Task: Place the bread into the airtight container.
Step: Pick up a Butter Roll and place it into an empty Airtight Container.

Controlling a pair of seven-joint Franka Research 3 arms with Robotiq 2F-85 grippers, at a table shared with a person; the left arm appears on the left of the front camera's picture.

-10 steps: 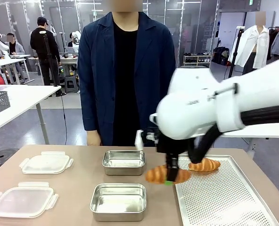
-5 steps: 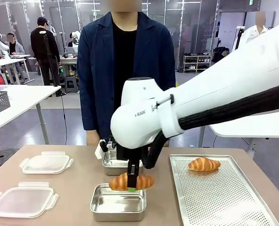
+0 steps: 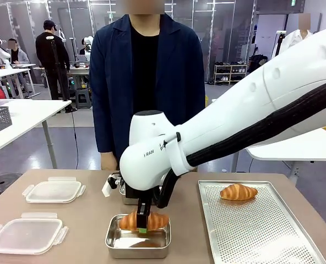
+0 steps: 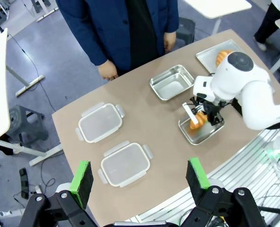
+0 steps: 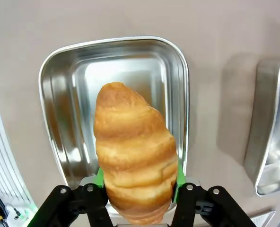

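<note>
landmark: near steel container (image 3: 112, 242), the one closest to the robot.
right gripper: (image 3: 142, 225) clamped across the middle of the croissant (image 5: 134, 151), a green pad on each flank.
croissant: just above the near steel container and inside its outline, long axis along the container's length. it looks clear of the floor, with its reflection showing underneath.
left gripper: (image 4: 139, 179) fingers spread wide with nothing between them, high up and well back from the near steel container.
far steel container: (image 4: 172, 82) just beyond the near steel container on the person's side, empty.
tray: (image 3: 262, 236) to the robot's right of the near steel container. a second croissant (image 3: 238, 191) lies at its far end.
clear lids: (image 3: 25, 234) two, off, well to the robot's left of the near steel container.
person: stands beyond the near steel container, not reaching in.
step in hand: judged as the set-down, with carry done and release not yet made.
next move: likely a short straight descent until the bread rests on the floor, then part the fingers and lift straight up, keeping the pads off the rim.
</note>
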